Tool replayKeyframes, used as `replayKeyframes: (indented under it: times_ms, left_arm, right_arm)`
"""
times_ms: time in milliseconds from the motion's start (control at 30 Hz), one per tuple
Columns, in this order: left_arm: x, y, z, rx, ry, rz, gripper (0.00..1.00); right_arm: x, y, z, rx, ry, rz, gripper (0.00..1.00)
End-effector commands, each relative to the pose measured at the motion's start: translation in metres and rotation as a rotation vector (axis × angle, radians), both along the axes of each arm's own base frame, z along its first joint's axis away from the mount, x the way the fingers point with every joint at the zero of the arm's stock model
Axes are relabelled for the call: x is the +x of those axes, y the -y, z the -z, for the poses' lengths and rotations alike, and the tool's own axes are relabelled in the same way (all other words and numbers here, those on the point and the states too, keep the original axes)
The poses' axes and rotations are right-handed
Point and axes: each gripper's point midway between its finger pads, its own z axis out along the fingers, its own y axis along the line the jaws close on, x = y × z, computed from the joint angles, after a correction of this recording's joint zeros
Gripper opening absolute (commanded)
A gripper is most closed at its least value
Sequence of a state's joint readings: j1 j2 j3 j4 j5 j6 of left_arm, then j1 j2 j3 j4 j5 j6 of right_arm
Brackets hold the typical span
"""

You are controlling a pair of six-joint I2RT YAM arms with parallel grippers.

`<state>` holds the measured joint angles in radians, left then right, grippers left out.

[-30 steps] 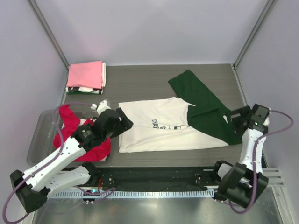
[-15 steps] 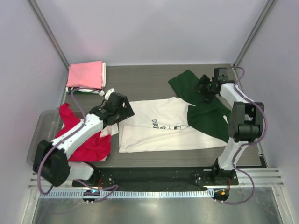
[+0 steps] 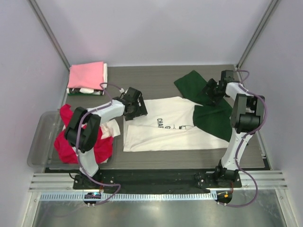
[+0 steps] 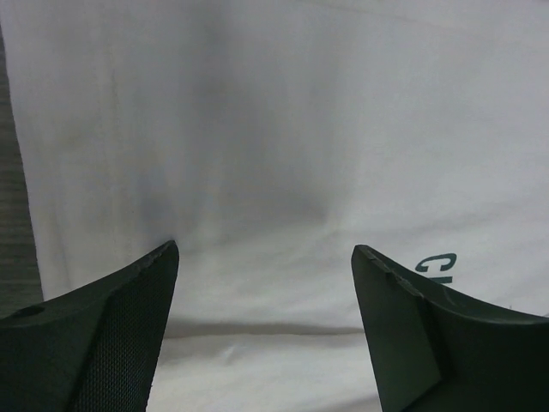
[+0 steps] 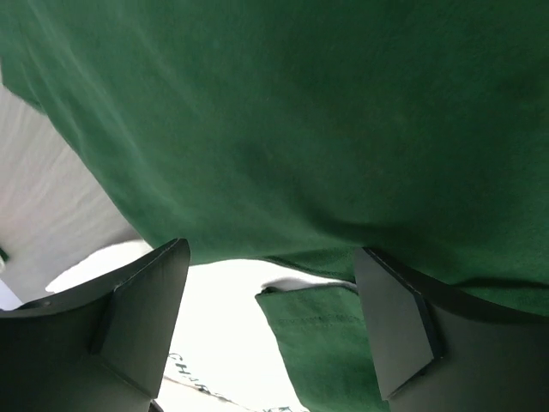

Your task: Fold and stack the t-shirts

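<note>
Stack at the far-left corner, well out beyond the left gripper's left side, and the pale pink tee lies folded on top of it. Nearer the bases on that same side sits the clear bin, with the red-magenta tee bunched up and spilling over its wall.

Now the left gripper: jaws spread wide, nothing between them, poised over the far left corner of the cream-white tee. From the wrist camera its fingers frame plain pale cloth. A sliver of black print shows just off the right finger and bare table off the left one. Whether the tips press the fabric, I can't tell.

The cream-white tee lies flat, stretching from this gripper toward the other. Its right end is its own dark green shoulders and sleeves, rumpled, one part reaching away to the far side. Over that part sits the right gripper, also wide open and holding nothing. Green cloth fills its wrist view beyond the fingertips, with pale cloth showing lower down between the fingers.
</note>
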<state>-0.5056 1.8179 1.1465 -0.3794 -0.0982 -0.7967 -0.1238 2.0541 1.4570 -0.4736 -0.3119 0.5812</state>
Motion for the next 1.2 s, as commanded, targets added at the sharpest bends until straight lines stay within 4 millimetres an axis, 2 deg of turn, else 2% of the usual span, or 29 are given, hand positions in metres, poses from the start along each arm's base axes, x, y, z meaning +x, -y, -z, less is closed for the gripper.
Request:
replayKeyframes:
  times_ms: [0,33,133,233,300,333,367,433,467,533,567,600,633,667,700,733,767,800,867,900,933,967,1000,1067,1100,1133,1167]
  left_arm:
    - [0.027,0.024,-0.010,-0.080,0.053,0.040,0.82]
    - [0.028,0.029,0.000,-0.095,0.025,0.043,0.80]
    - [0.032,0.043,0.005,-0.152,0.003,0.045,0.78]
    - [0.037,0.052,-0.002,-0.179,0.012,0.058,0.77]
    - [0.042,0.054,-0.021,-0.185,0.050,0.073,0.78]
    - [0.041,0.052,-0.029,-0.176,0.054,0.079,0.79]
    - [0.043,0.048,-0.045,-0.158,0.090,0.093,0.80]
    - [0.042,0.042,-0.069,-0.129,0.115,0.110,0.82]
    - [0.043,0.034,-0.089,-0.098,0.166,0.115,0.83]
    - [0.037,0.023,-0.102,-0.061,0.183,0.125,0.85]
    - [0.033,0.018,-0.109,-0.047,0.197,0.134,0.86]
    - [0.030,0.010,-0.122,-0.026,0.228,0.140,0.86]
    - [0.023,0.004,-0.125,-0.009,0.225,0.144,0.87]
    - [0.015,-0.004,-0.119,0.014,0.211,0.149,0.88]
    - [0.007,-0.011,-0.128,0.029,0.231,0.152,0.88]
    - [0.001,-0.017,-0.126,0.040,0.225,0.151,0.88]
    - [-0.009,-0.024,-0.115,0.057,0.199,0.152,0.88]
    - [-0.017,-0.028,-0.113,0.061,0.197,0.155,0.88]
    - [-0.029,-0.036,-0.118,0.064,0.216,0.156,0.88]
    - [-0.040,-0.043,-0.105,0.079,0.185,0.156,0.88]
    - [-0.045,-0.046,-0.110,0.073,0.204,0.153,0.88]
    - [-0.051,-0.050,-0.105,0.080,0.194,0.153,0.89]
    - [-0.058,-0.054,-0.098,0.087,0.178,0.156,0.88]
    - [-0.065,-0.059,-0.097,0.091,0.186,0.154,0.88]
    - [-0.072,-0.064,-0.089,0.101,0.172,0.154,0.88]
    - [-0.074,-0.065,-0.088,0.104,0.174,0.155,0.88]
    - [-0.077,-0.067,-0.089,0.104,0.186,0.152,0.88]
  right_arm:
    - [0.000,0.054,0.031,-0.103,-0.050,0.076,0.84]
    - [0.002,0.058,0.029,-0.109,-0.045,0.080,0.84]
    - [0.009,0.067,0.025,-0.128,-0.039,0.077,0.84]
    - [0.011,0.072,0.014,-0.155,-0.038,0.068,0.84]
    - [0.010,0.068,0.000,-0.153,-0.034,0.052,0.84]
    - [0.013,0.065,-0.018,-0.152,0.004,0.040,0.84]
    - [0.017,0.058,-0.030,-0.141,0.034,0.013,0.85]
    - [0.031,0.043,-0.066,-0.137,0.111,-0.026,0.87]
    - [0.037,0.036,-0.076,-0.129,0.140,-0.044,0.88]
    - [0.058,0.027,-0.103,-0.139,0.213,-0.062,0.88]
    - [0.066,0.028,-0.106,-0.149,0.230,-0.054,0.88]
    - [0.082,0.033,-0.123,-0.174,0.281,-0.035,0.88]
    - [0.090,0.033,-0.123,-0.175,0.288,-0.032,0.88]
    - [0.101,0.035,-0.108,-0.172,0.272,-0.030,0.88]
    - [0.118,0.037,-0.122,-0.178,0.323,-0.027,0.88]
    - [0.127,0.038,-0.123,-0.181,0.342,-0.032,0.88]
    - [0.138,0.038,-0.106,-0.181,0.330,-0.034,0.88]
    - [0.154,0.039,-0.124,-0.197,0.399,-0.032,0.88]
    - [0.171,0.044,-0.123,-0.229,0.441,-0.027,0.88]
    - [0.186,0.045,-0.122,-0.241,0.483,-0.027,0.88]
    - [0.192,0.046,-0.118,-0.254,0.497,-0.031,0.88]
    - [0.198,0.049,-0.116,-0.271,0.512,-0.021,0.88]
    - [0.207,0.050,-0.106,-0.283,0.530,-0.020,0.88]
    - [0.216,0.052,-0.098,-0.312,0.553,-0.023,0.87]
    - [0.224,0.048,-0.099,-0.325,0.585,-0.033,0.87]
    - [0.228,0.046,-0.086,-0.340,0.582,-0.049,0.87]
    - [0.232,0.046,-0.081,-0.373,0.588,-0.066,0.87]
